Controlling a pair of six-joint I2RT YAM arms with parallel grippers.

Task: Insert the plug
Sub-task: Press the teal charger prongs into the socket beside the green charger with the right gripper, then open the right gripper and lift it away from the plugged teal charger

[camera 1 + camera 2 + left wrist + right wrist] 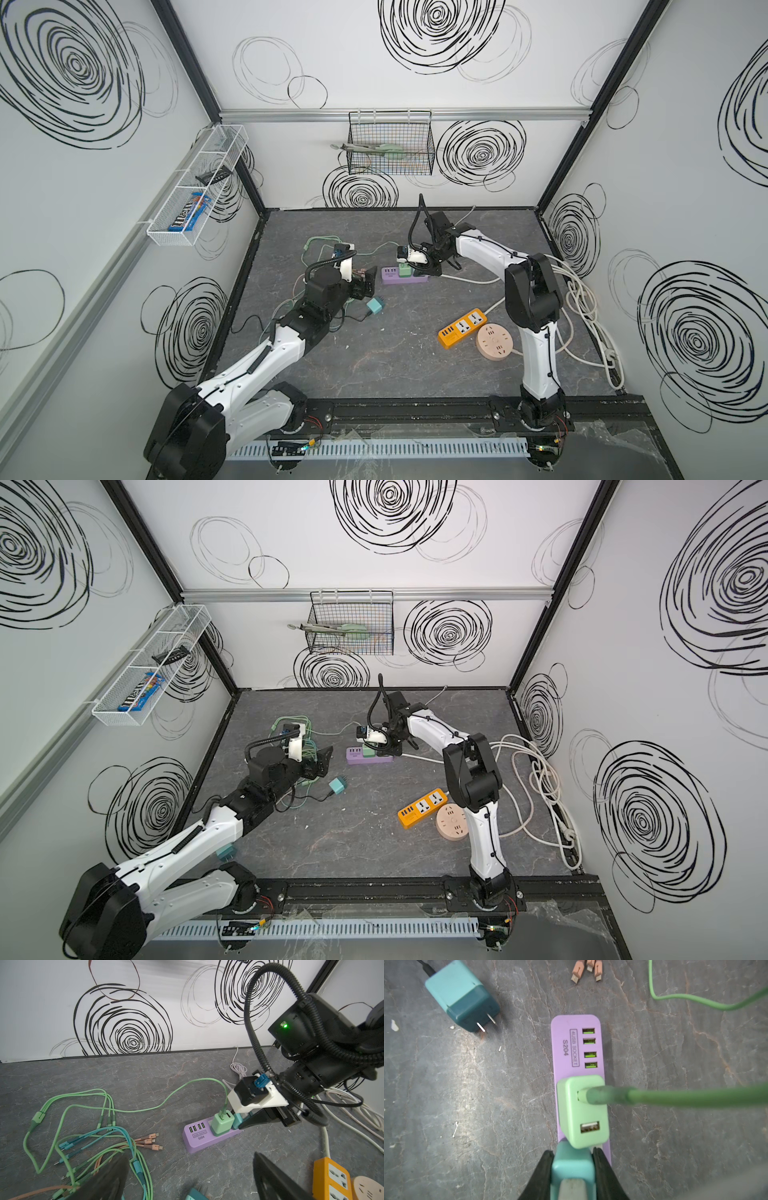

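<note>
- Over the purple power strip (562, 1028), beside the green USB charger (583, 1109): teal plug (572, 1165), clamped in my right gripper (573, 1150).
- Insertion looks straight down; strip's long axis runs left to right.
- Left gripper (189, 1156) spread wide, well apart.

Both top views look steeply down from high over the front edge onto the whole dark grey marbled surface (395, 357). They are nearly alike, with the lilac plastic power strip (390, 279) just below centre frame. The left wrist view sits low, facing across the surface toward the back wall, with the strip at middle distance. The right wrist view looks straight down on the strip from very close, past black fingers (605, 1178).
</note>
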